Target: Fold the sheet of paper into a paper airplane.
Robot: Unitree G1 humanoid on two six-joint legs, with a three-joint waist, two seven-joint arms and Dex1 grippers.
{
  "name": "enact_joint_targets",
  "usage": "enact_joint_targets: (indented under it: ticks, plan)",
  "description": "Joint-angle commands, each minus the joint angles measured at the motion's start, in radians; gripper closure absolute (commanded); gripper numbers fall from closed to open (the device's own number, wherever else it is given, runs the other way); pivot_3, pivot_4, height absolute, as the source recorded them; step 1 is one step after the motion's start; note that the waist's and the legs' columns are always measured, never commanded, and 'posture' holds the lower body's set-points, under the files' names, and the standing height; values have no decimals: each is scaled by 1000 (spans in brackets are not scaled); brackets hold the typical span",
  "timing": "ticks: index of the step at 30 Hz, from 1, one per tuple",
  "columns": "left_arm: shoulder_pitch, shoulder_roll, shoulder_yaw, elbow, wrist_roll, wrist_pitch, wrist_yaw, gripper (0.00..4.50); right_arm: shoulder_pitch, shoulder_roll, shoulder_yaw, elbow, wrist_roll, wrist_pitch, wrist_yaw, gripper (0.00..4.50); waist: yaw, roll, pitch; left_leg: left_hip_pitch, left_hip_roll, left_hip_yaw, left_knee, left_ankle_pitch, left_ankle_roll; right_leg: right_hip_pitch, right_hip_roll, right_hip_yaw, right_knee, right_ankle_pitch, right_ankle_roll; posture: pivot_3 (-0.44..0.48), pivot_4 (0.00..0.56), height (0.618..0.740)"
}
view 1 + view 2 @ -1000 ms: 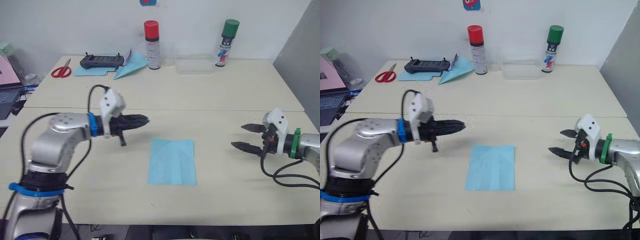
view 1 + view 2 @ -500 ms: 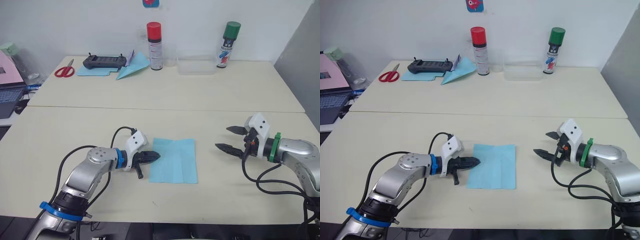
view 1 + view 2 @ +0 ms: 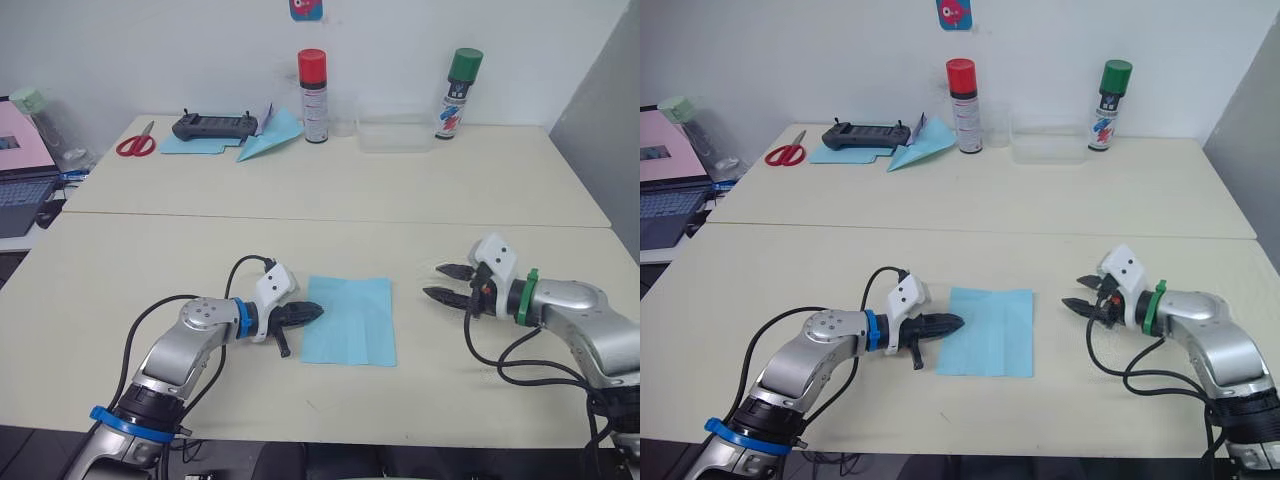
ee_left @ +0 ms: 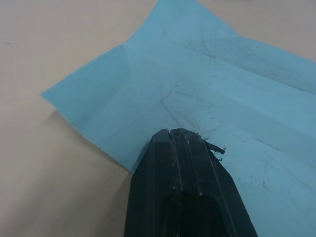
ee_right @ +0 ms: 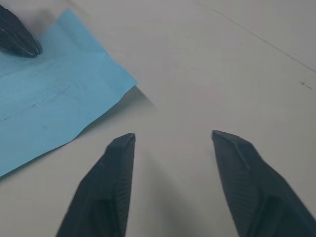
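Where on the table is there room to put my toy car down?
Bare table lies between the sheet of paper and the spray cans. Crowded: back left, with scissors, controller and paper dart, and beside the sheet.

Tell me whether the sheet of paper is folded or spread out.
Spread flat on the table: the sheet of paper shows crease lines but no flap folded over.

I can't read any words or numbers here, the labels on the red-capped spray can [image 3: 313, 82] and the green-capped spray can [image 3: 457, 79] are too small for me, the sticker on the wall [image 3: 954, 13] shows no letters I can make out
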Motion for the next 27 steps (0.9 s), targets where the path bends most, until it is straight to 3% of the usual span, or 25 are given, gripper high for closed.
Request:
enact_joint_targets:
  ticks: [1,5,11,19,27]
  plan:
    - [21,-9,-22,4,27,14,18,4500,-36,27,38,31,-61,-85,-7,3111,0,0,0,0,0,0,0,0,0,0,0,0,0,0,0,0,150,740]
    - [26,-18,-32,-10,25,24,15,4500,-76,75,115,100,-141,-154,-7,4479,0,0,0,0,0,0,0,0,0,0,0,0,0,0,0,0,150,740]
    - [25,-21,-40,-11,33,25,12,4500,-115,146,184,199,-199,-201,16,4479,6,0,0,0,0,0,0,0,0,0,0,0,-1,0,0,0,150,740]
    - [38,-23,-35,-26,32,30,29,4500,-66,169,160,23,-9,30,140,4479,7,1,-1,-1,0,-3,0,0,0,0,0,-2,-1,0,0,0,150,740]
    - [37,-33,-41,-36,32,35,43,4500,-77,198,116,-27,122,198,135,4479,9,1,-1,-1,0,-3,0,0,0,0,0,-2,-1,0,0,0,150,740]
